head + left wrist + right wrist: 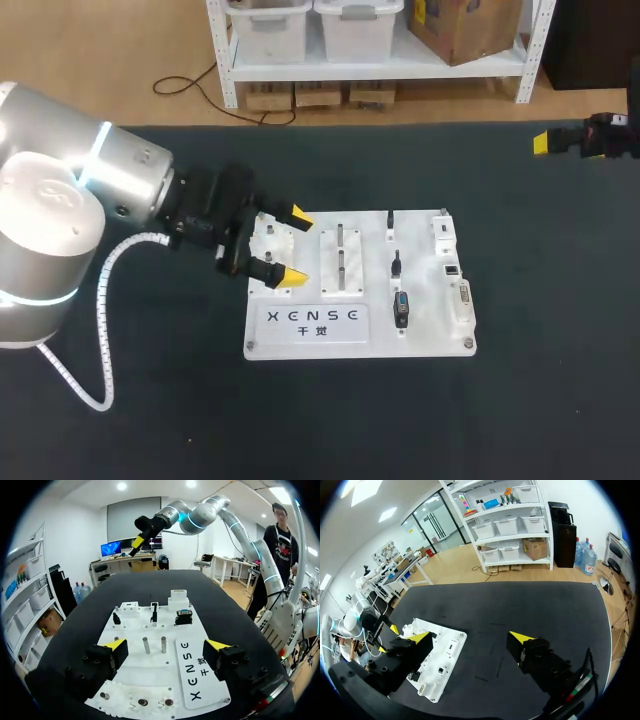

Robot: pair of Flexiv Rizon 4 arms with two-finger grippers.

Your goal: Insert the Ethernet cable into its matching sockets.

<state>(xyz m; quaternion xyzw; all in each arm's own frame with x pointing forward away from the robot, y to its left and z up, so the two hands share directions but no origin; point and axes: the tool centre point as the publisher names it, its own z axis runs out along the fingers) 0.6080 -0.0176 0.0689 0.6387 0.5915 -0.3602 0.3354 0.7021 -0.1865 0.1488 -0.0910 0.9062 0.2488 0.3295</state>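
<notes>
Item 1, worktop (500, 400): black surface carrying 1 white board (425, 335).

Item 2, left end effector (294, 246): released, with its 2 yellow-tipped fingers spread wide. It hangs over the board's near end and grasps nothing. In the left wrist view (165, 645) the board (150, 675) lies under it and runs on ahead of it. 2 upright metal pegs (146, 645) stand ahead of it, in line with the gap between the fingers.

Item 3, black pieces (401, 308): 3 small ones set in a row on the board, past the pegs and well ahead of the left fingertips. The largest shows a blue patch.

Item 4, Ethernet cable: I cannot tell which of these pieces, if any, it is. The sockets are too small to tell apart.

Item 5, right end effector (545, 143): released, fingers apart, nothing grasped. It is held above bare worktop, well apart from the board. In the right wrist view (470, 637) the board (447, 652) lies ahead of it, off to the side of 1 finger, with the left arm beyond.
</notes>
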